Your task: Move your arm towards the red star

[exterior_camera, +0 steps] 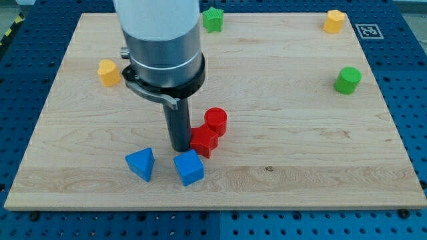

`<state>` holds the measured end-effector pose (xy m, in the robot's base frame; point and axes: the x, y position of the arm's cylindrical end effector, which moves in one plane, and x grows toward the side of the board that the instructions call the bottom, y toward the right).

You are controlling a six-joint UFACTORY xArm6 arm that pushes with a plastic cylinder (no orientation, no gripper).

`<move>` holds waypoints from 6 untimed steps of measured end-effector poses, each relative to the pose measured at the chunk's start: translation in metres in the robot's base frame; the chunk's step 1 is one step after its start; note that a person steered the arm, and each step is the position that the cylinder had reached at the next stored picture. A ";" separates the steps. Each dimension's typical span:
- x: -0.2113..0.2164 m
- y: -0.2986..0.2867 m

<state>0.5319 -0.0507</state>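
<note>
The red star [204,141] lies on the wooden board [300,153] a little left of its middle, toward the view's bottom. A red cylinder [216,121] touches it at its upper right. My tip [180,149] stands right against the red star's left side. The rod and the arm's wide grey end rise above it and hide the board behind them.
A blue triangular block [141,163] and a blue cube [189,167] lie just below my tip. A yellow block [108,72] sits at the left, a green block [213,19] at the top, a yellow block [334,21] at the top right, a green cylinder [347,80] at the right.
</note>
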 end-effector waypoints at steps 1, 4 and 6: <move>0.000 0.017; 0.000 0.139; 0.000 0.188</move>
